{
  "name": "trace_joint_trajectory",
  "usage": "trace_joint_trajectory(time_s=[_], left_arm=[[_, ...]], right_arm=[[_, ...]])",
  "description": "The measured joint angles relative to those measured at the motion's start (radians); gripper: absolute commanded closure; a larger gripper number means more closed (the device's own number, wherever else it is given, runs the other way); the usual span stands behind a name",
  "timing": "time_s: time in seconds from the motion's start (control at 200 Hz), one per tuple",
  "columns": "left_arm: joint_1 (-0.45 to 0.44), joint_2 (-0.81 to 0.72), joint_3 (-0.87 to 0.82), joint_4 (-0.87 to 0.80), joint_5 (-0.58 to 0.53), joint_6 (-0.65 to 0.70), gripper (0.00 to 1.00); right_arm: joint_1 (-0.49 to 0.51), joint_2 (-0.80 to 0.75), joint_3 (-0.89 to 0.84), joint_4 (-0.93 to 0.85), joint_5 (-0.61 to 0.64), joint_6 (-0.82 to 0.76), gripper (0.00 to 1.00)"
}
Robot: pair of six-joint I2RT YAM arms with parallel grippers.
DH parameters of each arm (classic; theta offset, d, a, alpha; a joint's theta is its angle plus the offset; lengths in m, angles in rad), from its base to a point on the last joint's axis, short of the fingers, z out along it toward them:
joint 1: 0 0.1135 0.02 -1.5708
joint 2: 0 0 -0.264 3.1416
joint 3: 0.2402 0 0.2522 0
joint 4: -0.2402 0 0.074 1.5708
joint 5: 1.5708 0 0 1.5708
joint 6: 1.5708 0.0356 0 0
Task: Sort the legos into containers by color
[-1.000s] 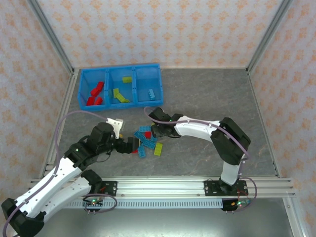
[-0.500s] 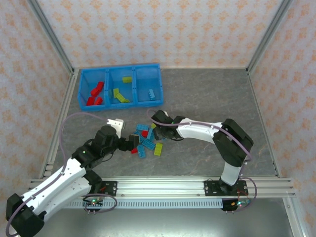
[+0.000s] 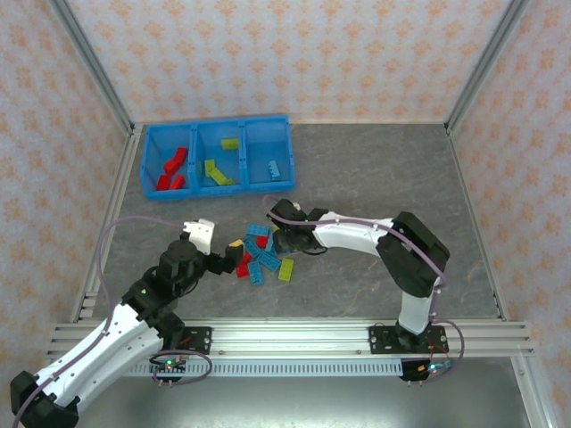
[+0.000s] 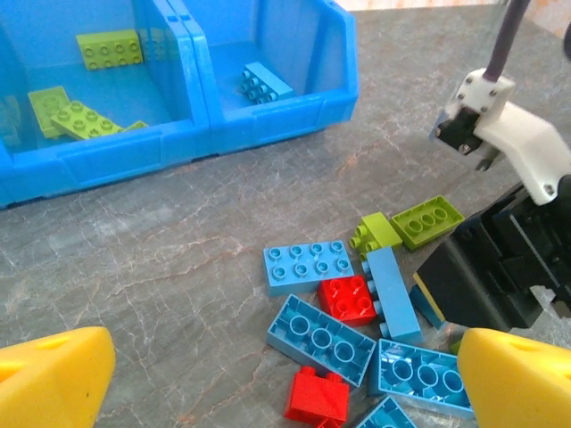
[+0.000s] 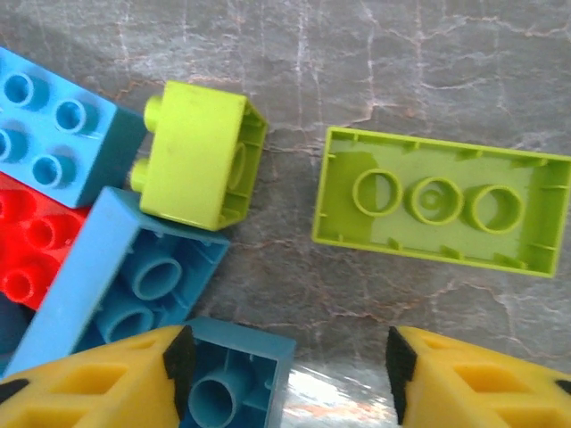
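A loose pile of legos [image 3: 266, 256] in light blue, red and yellow-green lies mid-table. My left gripper [image 3: 235, 259] sits open at the pile's left edge; in the left wrist view its gripper [image 4: 285, 392] straddles a red brick [image 4: 317, 398] and an upturned blue brick [image 4: 321, 337]. My right gripper [image 3: 279, 237] hovers open over the pile's right side; between its fingers [image 5: 89, 383] a small blue brick [image 5: 230, 374] rests against the left pad. A small green brick [image 5: 196, 156] and a long upturned green brick [image 5: 442, 201] lie just ahead. The blue bin [image 3: 219, 122] holds red, green and blue bricks in separate compartments.
The bin's front wall [image 4: 116, 152] stands beyond the pile, with green bricks [image 4: 85, 120] and one blue brick [image 4: 266, 85] inside. My right arm's black and white wrist [image 4: 500, 259] crowds the pile's right side. Metal frame posts and patterned walls enclose the table.
My left arm's wrist has drawn back toward the near left while its open gripper stays at the pile's left edge. The right gripper has shifted slightly over the pile.
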State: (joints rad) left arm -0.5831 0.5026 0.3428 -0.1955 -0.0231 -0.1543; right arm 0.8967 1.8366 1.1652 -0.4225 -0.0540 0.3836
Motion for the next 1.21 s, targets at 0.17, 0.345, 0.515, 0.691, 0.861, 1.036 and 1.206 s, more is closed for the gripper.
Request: trace_joint_trajectory(time_s=[0.17,0.345,0.515,0.691,0.861,1.036,1.206], left_arm=[[0.000,-0.005,-0.003,0.001,-0.012,0.000,0.00],[0.000,-0.005,-0.003,0.002,-0.012,0.000,0.00],[0.000,-0.005,-0.003,0.002,-0.011,0.000,0.00],[0.000,-0.021,-0.013,0.014,0.016,0.000,0.00],[0.000,-0.059,-0.035,0.043,0.037,-0.002,0.00],[0.000,-0.066,-0.042,0.051,-0.004,-0.018,0.00],[0.000,-0.060,-0.042,0.042,-0.078,-0.032,0.00]], right_arm=[[0.018,0.052,0.010,-0.003,0.006,0.033,0.48],[0.017,0.051,0.013,-0.011,0.016,0.066,0.64],[0.020,0.021,-0.021,0.012,0.009,0.081,0.74],[0.024,-0.115,-0.087,0.019,0.006,0.084,0.78],[0.024,-0.267,-0.048,0.093,0.048,0.024,0.81],[-0.016,-0.119,0.250,0.156,0.141,-0.093,0.83],[-0.089,0.204,0.612,0.172,0.254,-0.188,0.83]])
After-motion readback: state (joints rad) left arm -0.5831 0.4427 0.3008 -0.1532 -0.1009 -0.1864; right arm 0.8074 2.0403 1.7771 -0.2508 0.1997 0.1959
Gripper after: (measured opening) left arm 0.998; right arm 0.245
